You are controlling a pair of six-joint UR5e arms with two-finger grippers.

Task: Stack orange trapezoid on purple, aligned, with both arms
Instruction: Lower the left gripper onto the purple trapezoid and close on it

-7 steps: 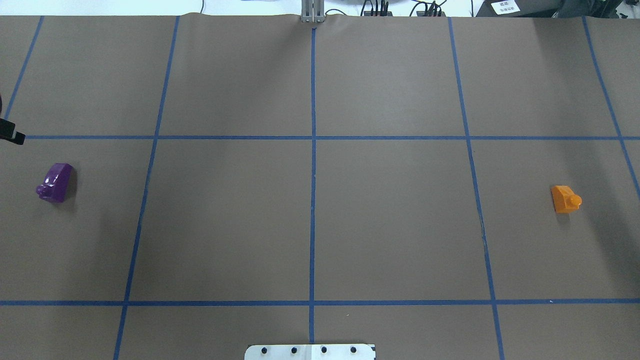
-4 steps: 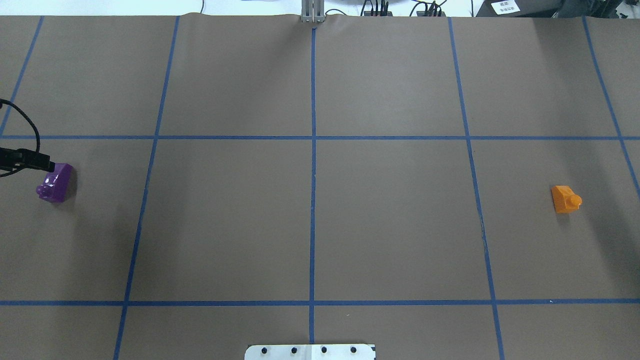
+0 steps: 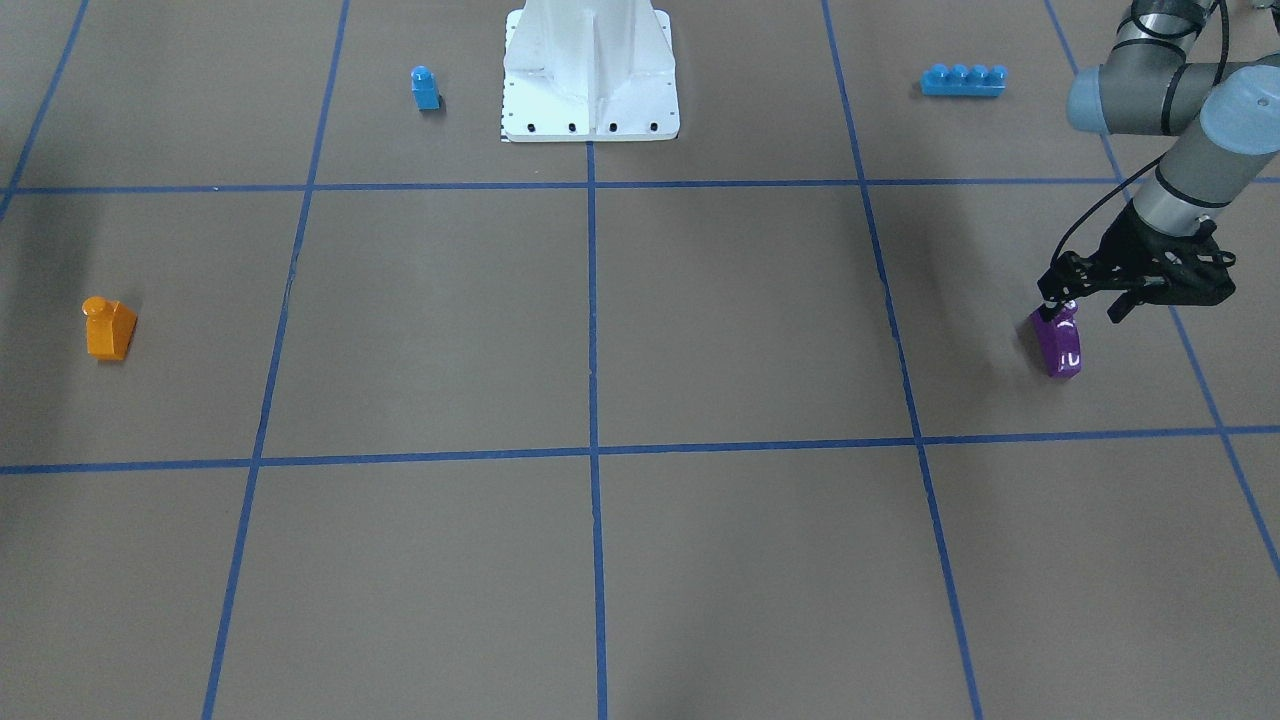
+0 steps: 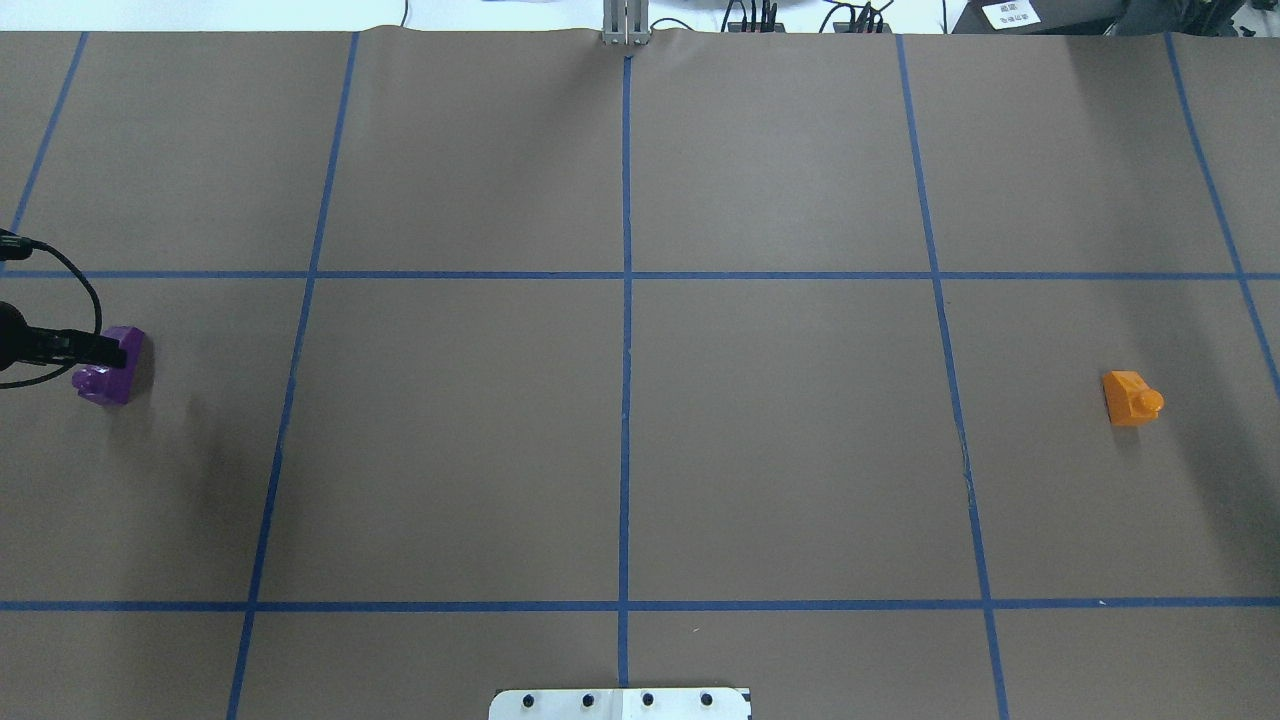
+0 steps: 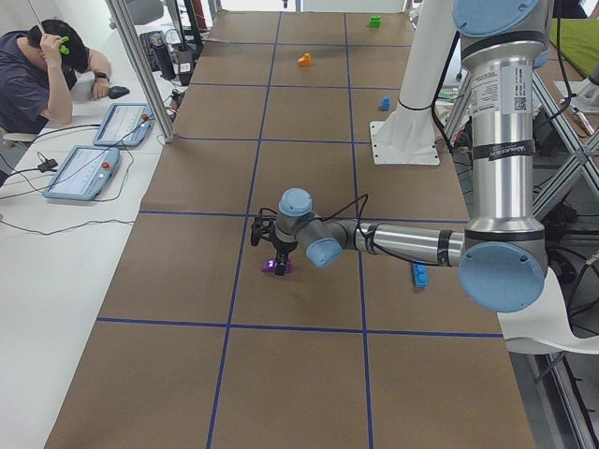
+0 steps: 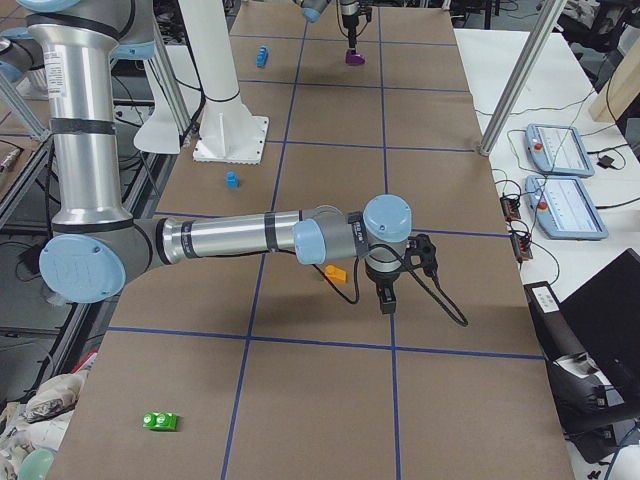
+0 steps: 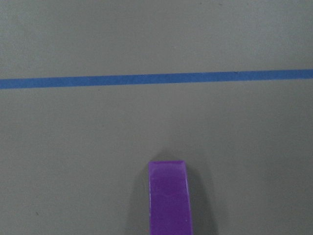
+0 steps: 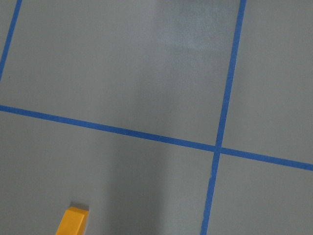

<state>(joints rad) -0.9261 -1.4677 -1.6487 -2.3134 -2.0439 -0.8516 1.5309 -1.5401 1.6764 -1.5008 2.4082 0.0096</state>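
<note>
The purple brick (image 3: 1060, 345) lies on its side at my far left, also in the overhead view (image 4: 108, 378) and at the bottom of the left wrist view (image 7: 169, 198). My left gripper (image 3: 1080, 303) hangs just above it, open, with one finger (image 4: 100, 349) over the brick's top edge. The orange trapezoid (image 4: 1130, 398) lies on its side at the far right of the overhead view, the far left of the front view (image 3: 108, 328) and the bottom left of the right wrist view (image 8: 72, 223). My right gripper (image 6: 387, 300) hovers beside the orange trapezoid (image 6: 337, 271); it is open.
A blue single-stud brick (image 3: 425, 88) and a long blue brick (image 3: 963, 80) lie near the white pedestal (image 3: 590, 70). A green brick (image 6: 160, 421) lies beyond my right arm. Blue tape lines grid the brown table (image 4: 620, 440). An operator (image 5: 37, 65) sits at the side.
My left gripper has come in from the left edge of the overhead view and moved down toward the purple brick. Both bricks stay where they were.
</note>
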